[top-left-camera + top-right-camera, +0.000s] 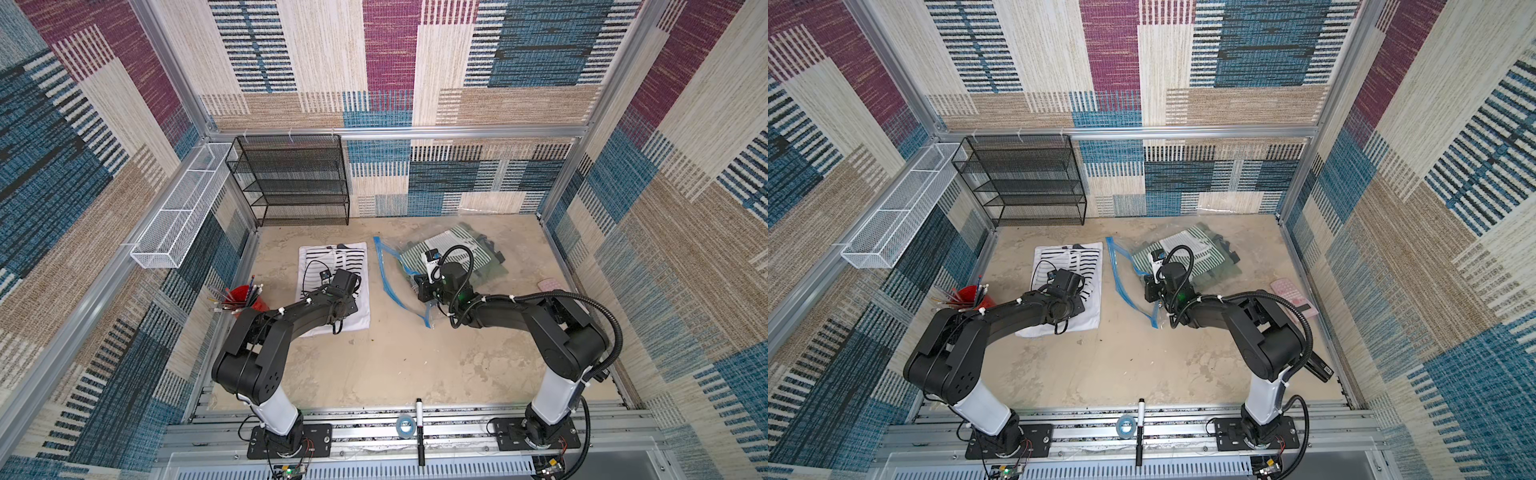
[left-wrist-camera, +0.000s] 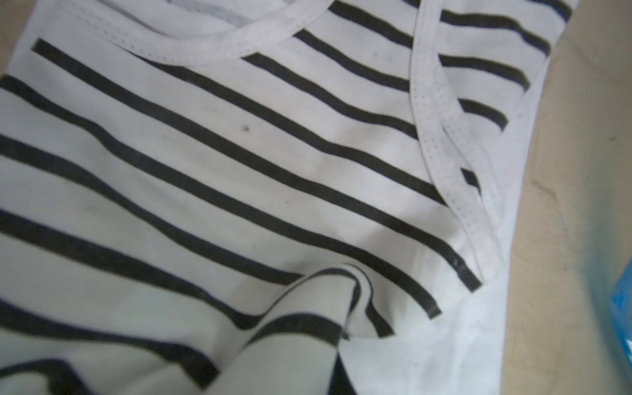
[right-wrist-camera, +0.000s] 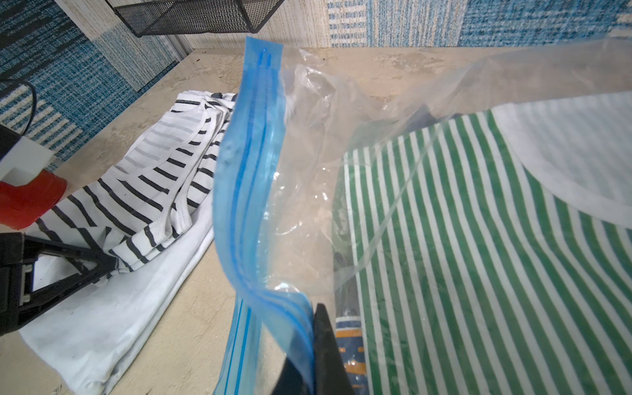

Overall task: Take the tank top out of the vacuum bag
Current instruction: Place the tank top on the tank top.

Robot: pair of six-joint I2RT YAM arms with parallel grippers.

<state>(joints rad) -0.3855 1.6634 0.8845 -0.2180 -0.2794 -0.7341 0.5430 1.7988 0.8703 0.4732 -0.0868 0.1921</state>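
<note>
Right hand (image 3: 313, 326) being clamped on the zip strip (image 3: 246, 171) of the vacuum bag (image 3: 307, 147), left hand (image 3: 102, 270) on the striped tank top (image 2: 239, 154).

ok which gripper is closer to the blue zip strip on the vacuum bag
Right. The right gripper is shut on the blue zip strip itself. The left gripper is off to the side at the black-striped tank top, clear of the vacuum bag.

We record the tank top (image 1: 351, 259) lying on a folded cloth (image 1: 353, 316) at 10 o'clock on the tabletop (image 1: 395, 365); the vacuum bag (image 1: 388, 266) at 1 o'clock, garments (image 1: 457, 245) inside; wire rack (image 1: 291, 183) behind at 11 o'clock.
</note>
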